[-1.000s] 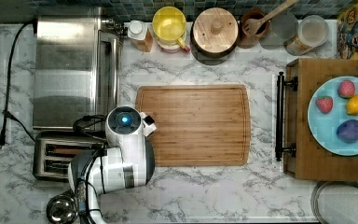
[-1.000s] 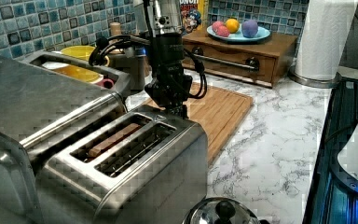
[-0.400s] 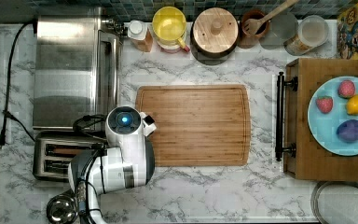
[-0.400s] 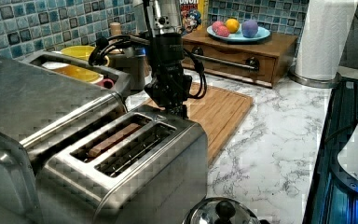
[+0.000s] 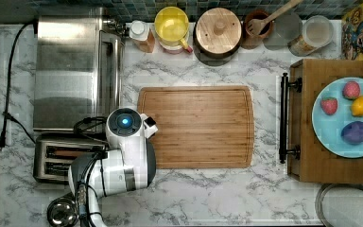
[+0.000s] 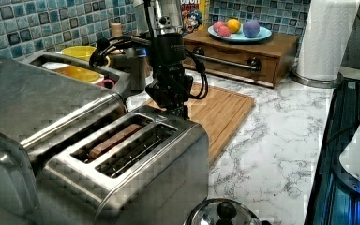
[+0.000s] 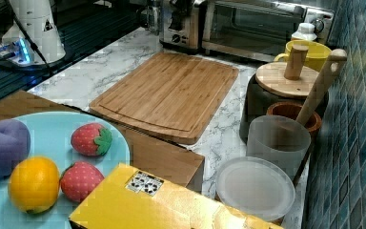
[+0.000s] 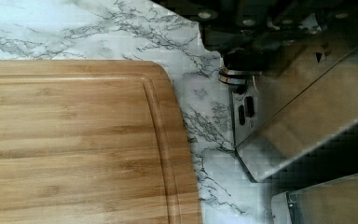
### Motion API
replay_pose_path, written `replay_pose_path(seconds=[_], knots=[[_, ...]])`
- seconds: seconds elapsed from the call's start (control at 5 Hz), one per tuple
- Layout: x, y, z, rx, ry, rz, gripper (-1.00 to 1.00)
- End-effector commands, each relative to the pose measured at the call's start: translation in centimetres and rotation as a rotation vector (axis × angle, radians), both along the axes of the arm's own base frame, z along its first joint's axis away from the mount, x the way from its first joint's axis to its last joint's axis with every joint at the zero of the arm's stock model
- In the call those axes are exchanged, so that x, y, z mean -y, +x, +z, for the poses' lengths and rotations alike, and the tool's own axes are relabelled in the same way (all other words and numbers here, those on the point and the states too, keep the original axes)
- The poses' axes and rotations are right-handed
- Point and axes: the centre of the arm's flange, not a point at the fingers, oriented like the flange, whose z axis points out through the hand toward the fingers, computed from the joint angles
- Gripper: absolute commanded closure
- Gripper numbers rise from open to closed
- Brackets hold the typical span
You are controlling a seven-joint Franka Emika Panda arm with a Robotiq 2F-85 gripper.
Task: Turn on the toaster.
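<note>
1. Toaster (image 6: 136, 168) on the marble counter (image 5: 208, 198), near the front-left corner in the top view, just beside the toaster oven (image 5: 71, 71).
2. Two long slots on top, something brown in one.
3. Gripper (image 6: 180, 111) pointing down at the toaster end facing the cutting board (image 5: 196, 126); open or closed: cannot tell.
4. In the wrist view, dark knob (image 8: 235, 70) on the toaster's end face.
5. Kettle (image 5: 61, 212) at the counter's front edge, beside the toaster.

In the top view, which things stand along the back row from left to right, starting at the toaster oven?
Toaster oven → small bottle → yellow mug → wooden-lidded pot → brown crock with wooden spoon → frosted cup → lidded container → cereal box.
</note>
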Motion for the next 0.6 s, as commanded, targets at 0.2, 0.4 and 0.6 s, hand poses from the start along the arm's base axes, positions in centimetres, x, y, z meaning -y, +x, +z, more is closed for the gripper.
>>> replay_pose_path(seconds=[0.2,0.4,0.6], knots=[[-2.47,-5.56,-9.98,-0.144,-0.042,0.060,1.00],[-2.48,-5.55,-9.97,-0.144,-0.042,0.060,1.00],[-2.48,-5.56,-9.98,-0.144,-0.042,0.060,1.00]])
